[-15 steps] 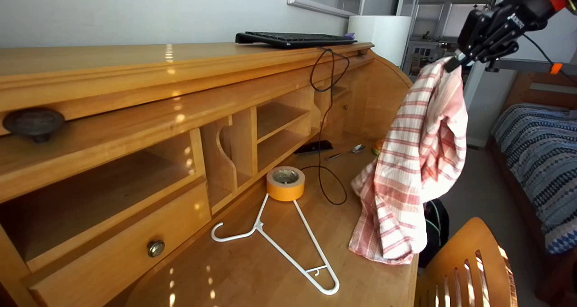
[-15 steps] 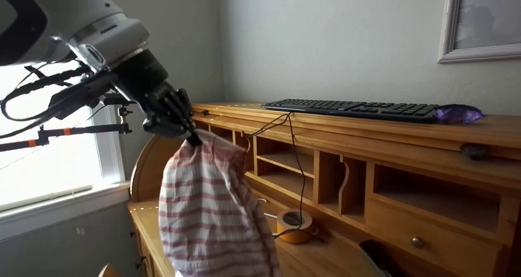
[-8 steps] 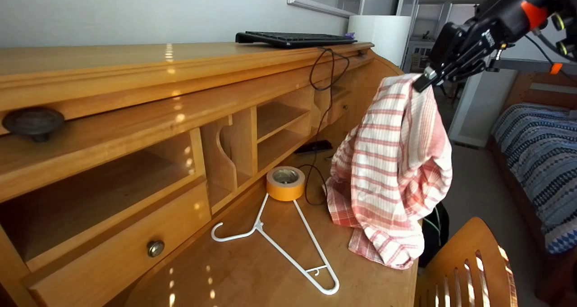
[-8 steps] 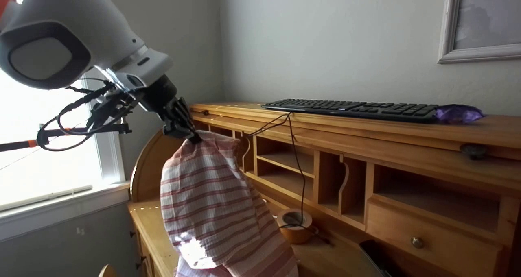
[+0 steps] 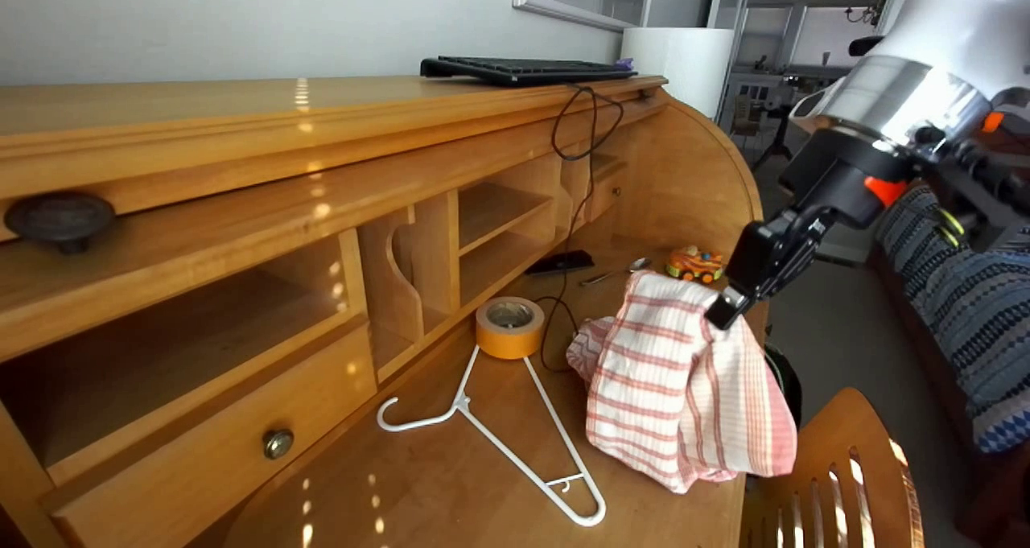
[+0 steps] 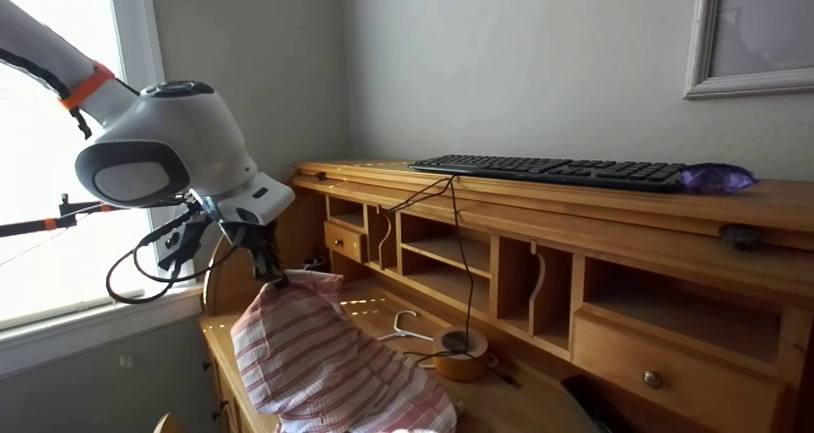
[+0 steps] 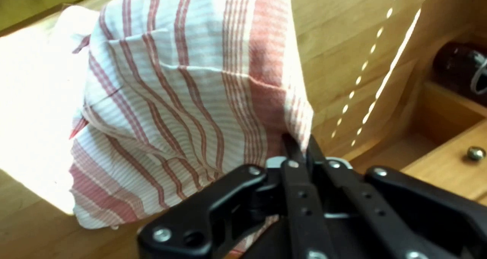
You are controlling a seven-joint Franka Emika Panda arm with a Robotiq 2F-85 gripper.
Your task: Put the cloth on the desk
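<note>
I have my pincer (image 5: 726, 308) pinched together on an upper edge of the striped cloth (image 5: 644, 387), the rest drooping over the desk (image 5: 451, 484); how much touches, I can't tell. In an exterior view, from the cloth, I see the tape roll (image 5: 509, 340) at 10 o'clock, the white hanger (image 5: 508, 450) between 8 and 9, the toy car (image 5: 692, 265) at 12.

White arm (image 6: 181, 137), screw-dotted black hand (image 7: 303, 149)

Claw (image 7: 301, 146) pinches red/wht striped cloth (image 7: 182, 95) nr its edge
</note>
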